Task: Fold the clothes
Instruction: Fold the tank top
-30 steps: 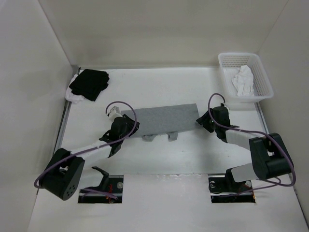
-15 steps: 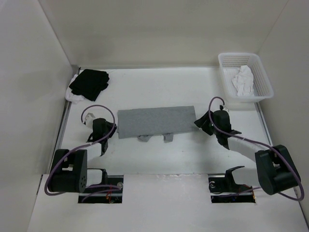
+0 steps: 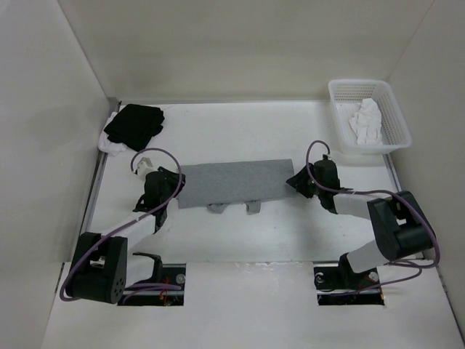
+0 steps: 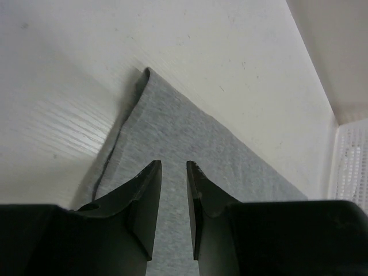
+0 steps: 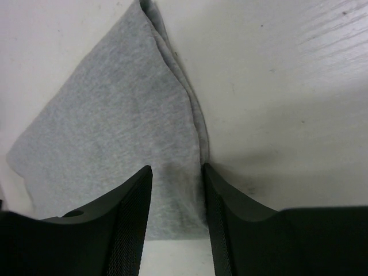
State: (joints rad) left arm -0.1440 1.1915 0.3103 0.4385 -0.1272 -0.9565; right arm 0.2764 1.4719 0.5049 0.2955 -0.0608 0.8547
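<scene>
Overhead, grey garment (image 3: 232, 180) on table (image 3: 290, 233), each end partly hidden, left fingers (image 4: 144, 201) narrowly parted over it, right fingers (image 5: 129, 218) wider, both released.

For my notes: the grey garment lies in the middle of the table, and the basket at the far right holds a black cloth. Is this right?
Not quite: the basket holds a white cloth, as the top external view shows. The grey garment does lie in the middle of the table.
</scene>
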